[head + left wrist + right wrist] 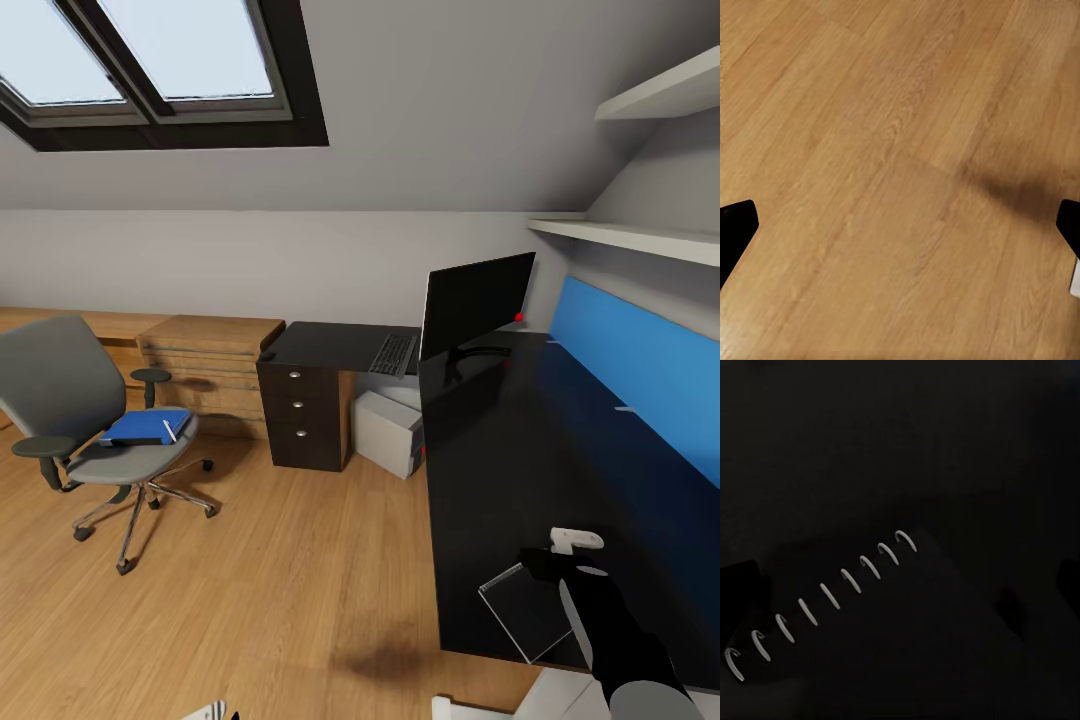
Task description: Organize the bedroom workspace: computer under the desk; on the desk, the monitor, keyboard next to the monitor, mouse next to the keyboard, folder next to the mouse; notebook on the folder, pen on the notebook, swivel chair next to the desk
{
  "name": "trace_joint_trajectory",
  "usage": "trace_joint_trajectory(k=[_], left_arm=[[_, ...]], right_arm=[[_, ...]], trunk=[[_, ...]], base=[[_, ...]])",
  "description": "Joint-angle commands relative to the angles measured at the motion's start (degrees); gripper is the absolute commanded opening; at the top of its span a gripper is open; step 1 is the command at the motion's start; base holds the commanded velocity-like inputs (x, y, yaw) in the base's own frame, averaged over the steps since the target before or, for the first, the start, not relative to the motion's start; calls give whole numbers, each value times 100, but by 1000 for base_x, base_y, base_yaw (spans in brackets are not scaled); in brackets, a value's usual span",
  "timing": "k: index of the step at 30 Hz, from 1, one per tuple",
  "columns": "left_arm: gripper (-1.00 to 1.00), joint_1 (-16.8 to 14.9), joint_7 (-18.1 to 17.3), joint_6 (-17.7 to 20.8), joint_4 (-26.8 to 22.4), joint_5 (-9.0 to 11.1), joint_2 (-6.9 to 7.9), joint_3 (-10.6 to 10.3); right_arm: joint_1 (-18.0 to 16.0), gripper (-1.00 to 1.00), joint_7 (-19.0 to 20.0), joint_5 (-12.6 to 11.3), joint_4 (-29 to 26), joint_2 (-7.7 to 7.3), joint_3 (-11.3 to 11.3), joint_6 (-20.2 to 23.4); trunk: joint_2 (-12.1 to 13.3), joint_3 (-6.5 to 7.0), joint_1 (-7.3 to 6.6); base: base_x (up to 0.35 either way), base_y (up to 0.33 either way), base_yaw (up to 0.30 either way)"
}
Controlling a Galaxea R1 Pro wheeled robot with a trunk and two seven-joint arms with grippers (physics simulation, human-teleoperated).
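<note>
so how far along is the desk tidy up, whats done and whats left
Done: the monitor and keyboard are on the desk, computer beneath. In hand: the right gripper is over the notebook at the desk's near edge. Left: the folder lies on the swivel chair, away from the desk.

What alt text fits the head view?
Right arm over a spiral notebook on the black desk, which holds a monitor and keyboard. Left, a swivel chair carries a blue folder.
</note>
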Motion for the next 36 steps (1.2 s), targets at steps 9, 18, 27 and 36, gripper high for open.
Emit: trace_joint_trajectory(k=[9,18,27,36], left_arm=[[100,-7,-22,-18,8,72,13,-34],[100,-9,-17,-21,8,74,12,-35],[100,-8,-18,-24,8,71,10,-35],[100,-6,-21,-26,8,67,11,-35]], right_arm=[[-1,100,9,97,202,4,-4,41],[-1,100,16,97,202,5,-4,34],[-1,100,18,97,202,8,-4,32],[-1,100,18,97,202,8,-4,25]], trunk=[[-2,-7,0],[-2,-7,0],[-2,-7,0],[-2,-7,0]], base=[[-107,0,0],[-46,0,0],[-50,0,0],[-115,0,0]])
